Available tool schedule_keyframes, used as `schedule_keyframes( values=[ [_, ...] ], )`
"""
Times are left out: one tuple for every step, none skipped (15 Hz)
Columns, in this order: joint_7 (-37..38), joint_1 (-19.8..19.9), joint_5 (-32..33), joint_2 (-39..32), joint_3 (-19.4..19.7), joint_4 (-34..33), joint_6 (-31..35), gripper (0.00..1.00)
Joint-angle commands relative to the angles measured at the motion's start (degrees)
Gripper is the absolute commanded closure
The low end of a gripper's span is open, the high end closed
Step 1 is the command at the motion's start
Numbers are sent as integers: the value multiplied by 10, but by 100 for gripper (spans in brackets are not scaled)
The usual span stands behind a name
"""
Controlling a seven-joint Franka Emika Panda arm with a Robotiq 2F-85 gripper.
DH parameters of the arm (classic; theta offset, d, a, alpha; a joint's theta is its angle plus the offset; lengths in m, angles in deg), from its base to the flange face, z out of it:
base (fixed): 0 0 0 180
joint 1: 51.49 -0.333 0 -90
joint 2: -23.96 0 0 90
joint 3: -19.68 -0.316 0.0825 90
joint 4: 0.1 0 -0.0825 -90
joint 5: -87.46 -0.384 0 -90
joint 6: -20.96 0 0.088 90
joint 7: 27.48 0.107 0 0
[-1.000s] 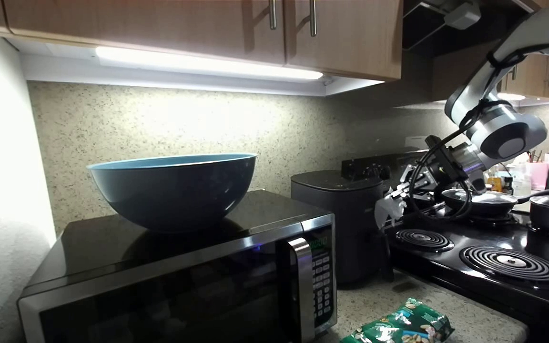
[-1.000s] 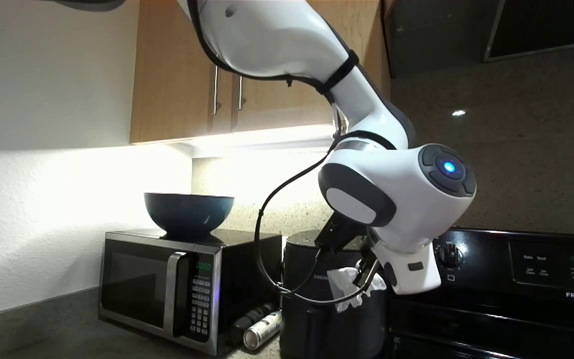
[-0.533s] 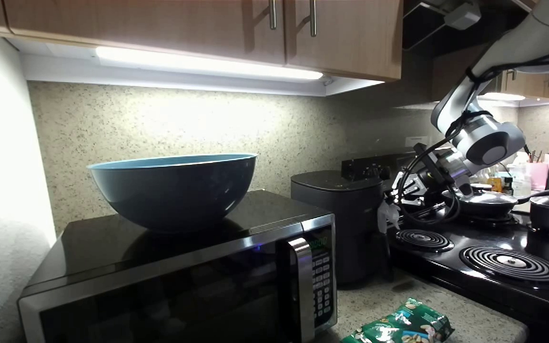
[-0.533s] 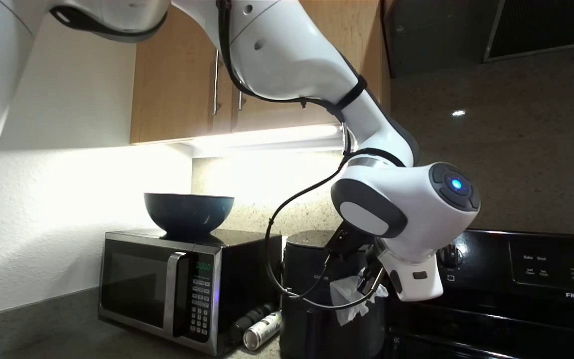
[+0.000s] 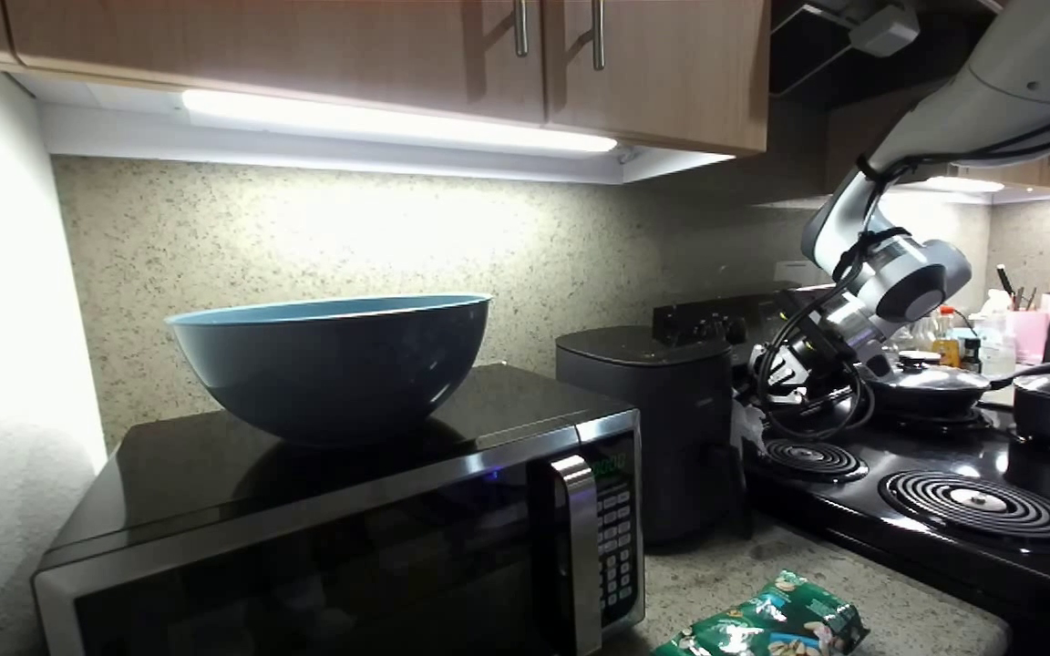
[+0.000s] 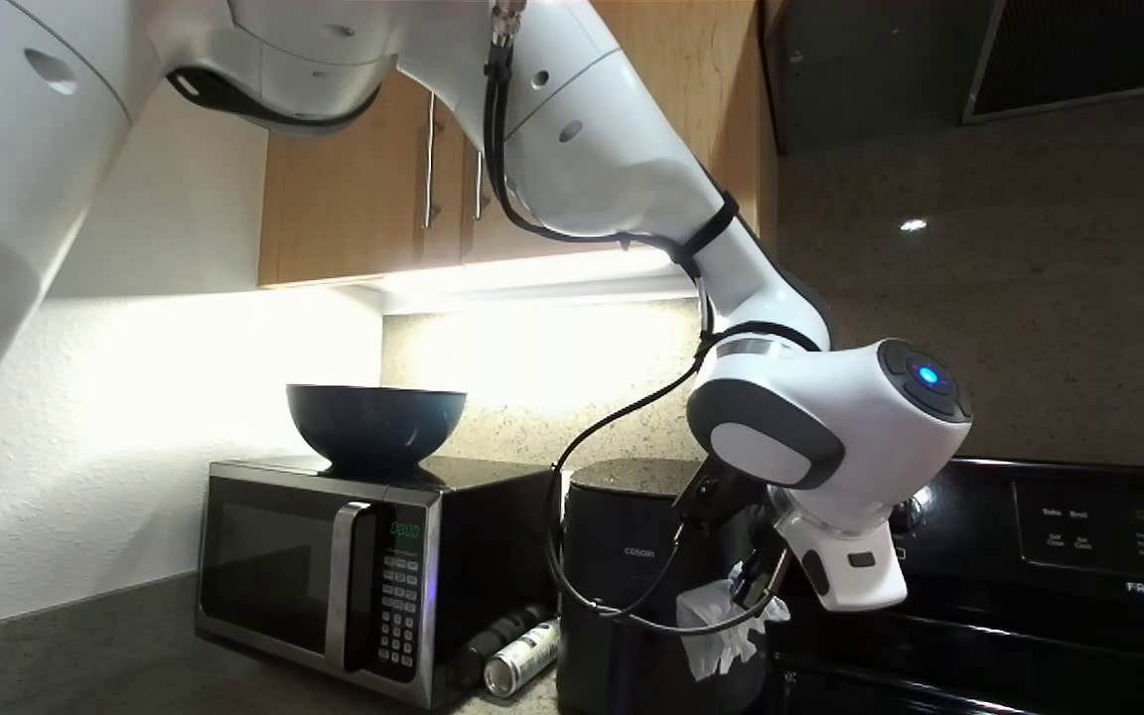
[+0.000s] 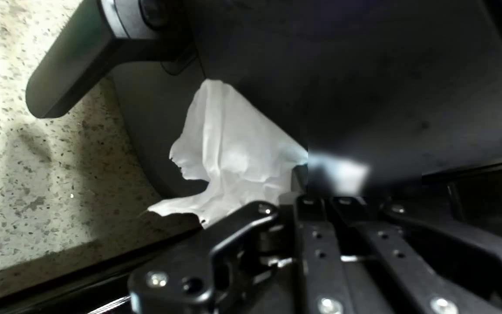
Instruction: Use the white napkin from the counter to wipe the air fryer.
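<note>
A big white robot arm (image 6: 622,169) bends down in both exterior views. A black Frigidaire coil stove (image 5: 853,499) sits along the edge of the speckled table (image 5: 926,601). On the table is a silver and black microwave (image 5: 379,538). Next to it, by the stove edge, stands the black Cosori air fryer (image 5: 675,437). A blue bowl (image 5: 334,369) sits on top of the microwave. A green bag of nuts (image 5: 773,615) lies near the table's round corner. The claw (image 7: 320,192) pinches the crumpled white napkin (image 7: 233,152). The napkin hangs near the table's stove edge, in front of the air fryer; I can't tell if they touch.
</note>
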Motion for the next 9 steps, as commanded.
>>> schedule_keyframes(
  values=[
    [2,2,-8,30,-13,1,-35,100],
    [-10,4,-14,43,-12,9,-40,100],
    [-23,8,-18,59,-11,19,-50,100],
    [-32,11,-22,71,-9,25,-61,100],
    [-39,16,-21,85,-6,30,-81,100],
    [-40,21,-20,96,-3,33,-105,100],
    [-34,27,-16,106,3,35,-135,100],
    [-33,32,-17,114,8,35,-165,100],
    [-28,36,-17,119,13,35,-197,100]
  ],
)
